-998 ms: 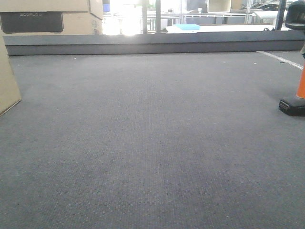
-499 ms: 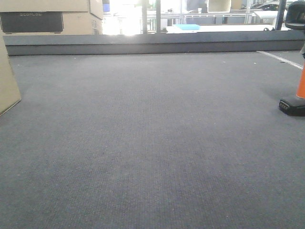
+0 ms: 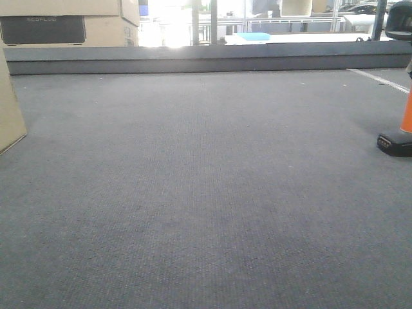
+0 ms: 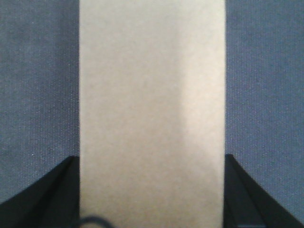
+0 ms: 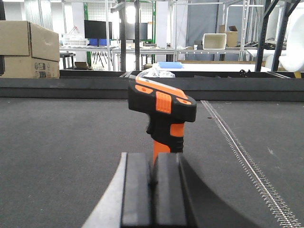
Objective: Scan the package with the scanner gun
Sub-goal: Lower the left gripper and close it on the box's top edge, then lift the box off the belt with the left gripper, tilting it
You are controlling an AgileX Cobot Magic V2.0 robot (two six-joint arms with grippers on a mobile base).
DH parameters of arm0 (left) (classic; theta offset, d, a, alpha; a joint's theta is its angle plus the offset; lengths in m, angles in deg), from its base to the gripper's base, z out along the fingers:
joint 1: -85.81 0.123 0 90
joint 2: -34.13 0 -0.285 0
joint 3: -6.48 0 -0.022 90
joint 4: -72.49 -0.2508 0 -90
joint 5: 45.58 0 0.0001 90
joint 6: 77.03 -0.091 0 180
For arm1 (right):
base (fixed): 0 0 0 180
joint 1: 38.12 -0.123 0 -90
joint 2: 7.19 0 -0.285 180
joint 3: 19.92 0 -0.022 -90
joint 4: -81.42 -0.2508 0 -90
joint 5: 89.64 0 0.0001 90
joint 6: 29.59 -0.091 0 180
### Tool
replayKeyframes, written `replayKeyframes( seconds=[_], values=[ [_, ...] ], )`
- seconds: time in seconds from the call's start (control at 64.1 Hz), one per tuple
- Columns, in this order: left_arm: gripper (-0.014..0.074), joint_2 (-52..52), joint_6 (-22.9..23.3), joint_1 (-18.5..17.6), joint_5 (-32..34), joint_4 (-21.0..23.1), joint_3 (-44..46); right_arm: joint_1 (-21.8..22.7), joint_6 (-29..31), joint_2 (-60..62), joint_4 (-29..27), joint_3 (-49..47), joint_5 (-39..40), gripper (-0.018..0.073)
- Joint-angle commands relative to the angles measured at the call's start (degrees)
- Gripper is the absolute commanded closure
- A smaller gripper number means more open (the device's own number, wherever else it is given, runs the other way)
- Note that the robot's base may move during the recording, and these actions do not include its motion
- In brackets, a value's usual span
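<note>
A plain brown cardboard package [image 4: 152, 95] fills the middle of the left wrist view. My left gripper [image 4: 152, 159] is shut on it, with a black finger [image 4: 52, 199] against each side. The package's edge also shows at the far left of the front view [image 3: 9, 109]. The orange and black scanner gun [image 5: 164, 111] stands upright on the grey carpeted surface just beyond my right gripper [image 5: 154, 156], whose jaws are shut and empty. The fingertips hide the gun's base here. The gun shows at the right edge of the front view [image 3: 398, 135].
A low dark ledge [image 3: 206, 61] runs along the far edge of the surface. Cardboard boxes [image 3: 64, 22] stand behind it at the back left. A zipper-like seam [image 5: 242, 156] runs along the carpet on the right. Shelving stands in the background.
The package's edge in the front view has shifted slightly to the left. The scanner gun has not moved.
</note>
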Motion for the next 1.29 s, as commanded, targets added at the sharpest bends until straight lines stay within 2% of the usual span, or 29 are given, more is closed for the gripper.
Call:
replayKeyframes(
  seconds=[0.0, 0.14, 0.25, 0.312, 0.405, 0.53, 0.655, 0.78, 0.92, 1.154, 1.279],
  values=[
    [0.0706, 0.3, 0.6, 0.1, 0.7, 0.5, 0.4, 0.0, 0.1, 0.2, 0.4, 0.0, 0.8, 0.0728],
    [0.0708, 0.9, 1.9, 0.1, -0.8, 4.2, 2.8, 0.0, 0.1, 0.2, 0.4, 0.0, 0.8, 0.0728],
    [0.0708, 3.0, 2.2, -0.1, -1.7, 10.5, 6.1, 0.0, 0.1, 0.2, 0.4, 0.0, 0.8, 0.0728],
    [0.0708, 4.6, 4.3, -0.9, -2.1, 13.4, 7.7, 0.0, 0.1, 0.2, 0.4, 0.0, 0.8, 0.0728],
    [0.0708, 6.4, 9.9, -3.9, -2.0, 13.7, 8.3, 0.0, 0.1, 0.2, 0.4, 0.0, 0.8, 0.0728],
    [0.0708, 7.1, 16.1, -10.4, -0.6, 13.6, 8.3, 0.0, 0.1, 0.2, 0.4, 0.0, 0.8, 0.0728],
    [0.0708, 7.1, 23.2, -18.0, 3.6, 11.4, 8.3, 0.0, 0.1, 0.2, 0.4, 0.0, 0.8, 0.0728],
    [0.0708, 6.5, 33.4, -25.5, 6.7, 4.2, 8.3, 0.0, 0.1, 0.2, 0.4, 0.0, 0.8, 0.0728],
    [0.0708, 4.4, 41.1, -32.4, 8.9, -2.9, 8.3, 0.0, 0.1, 0.2, 0.4, 0.0, 0.8, 0.0728],
    [0.0708, -1.0, 45.7, -40.3, 12.9, -4.1, 8.3, 0.0, 0.1, 0.2, 0.4, 0.0, 0.8, 0.0728],
    [0.0708, -3.7, 47.2, -42.0, 14.0, -4.9, 8.3, 0.0, 0.1, 0.2, 0.4, 0.0, 0.8, 0.0728]
  ],
)
